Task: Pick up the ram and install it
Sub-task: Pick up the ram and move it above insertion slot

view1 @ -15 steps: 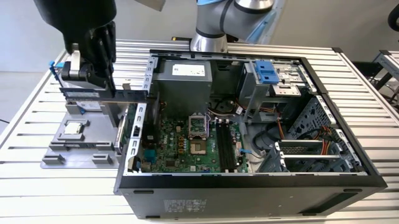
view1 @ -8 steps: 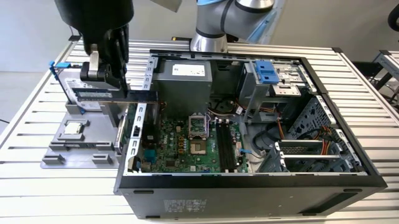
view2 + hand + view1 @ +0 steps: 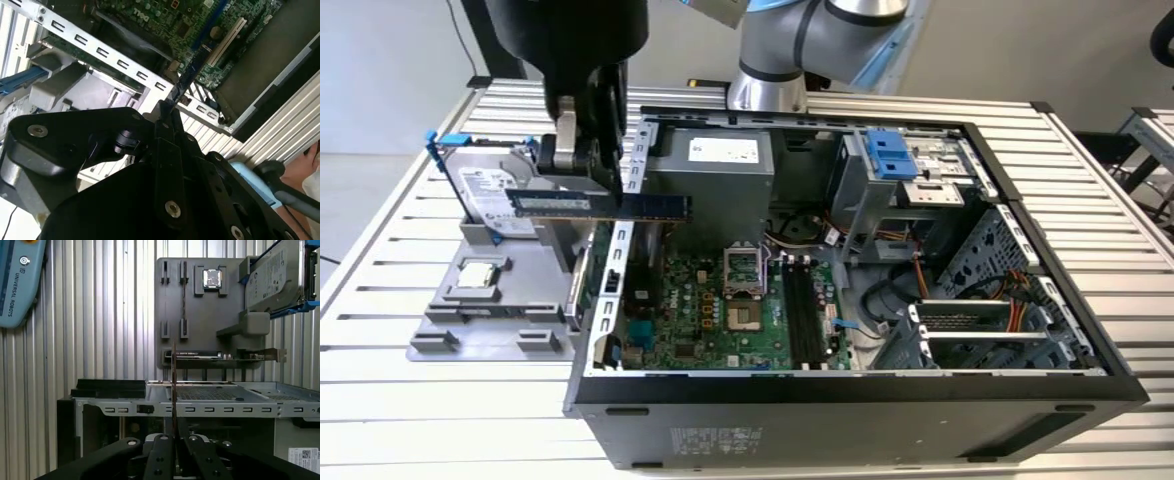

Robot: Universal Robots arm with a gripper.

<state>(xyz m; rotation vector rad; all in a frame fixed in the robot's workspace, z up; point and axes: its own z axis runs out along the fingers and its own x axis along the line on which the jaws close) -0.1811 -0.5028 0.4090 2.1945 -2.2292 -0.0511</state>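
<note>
**Ram up in the air, pinched by the gripper**

Ram (image 3: 654,205) is off the tray and not in the PC yet. The gripper (image 3: 582,188) holds it. The jaws are closed tight on it, one finger on each flat side.

In the exterior view the ram lies level and stands on its long edge. It hangs over the PC case's (image 3: 854,385) wall on the exterior view's left, between the gray tray (image 3: 440,335) and the board (image 3: 707,310). The jaws grip it a bit off the middle. The short end sticks out to the exterior view's right, over the case. The long end pokes out toward the drive (image 3: 487,190).

In the first wrist view the ram (image 3: 173,370) looks like a thin line coming straight out from between the jaws of the gripper (image 3: 174,437). The case wall is just past it, w/ the tray (image 3: 200,330), the small chip (image 3: 212,278) and the drive (image 3: 272,277) farther on.

In the second wrist view the ram (image 3: 184,80) pokes out of the gripper (image 3: 167,112) tip, w/ the board (image 3: 165,20) past it.

The black slots (image 3: 803,310) sit low in the case, well apart from the ram.
</note>
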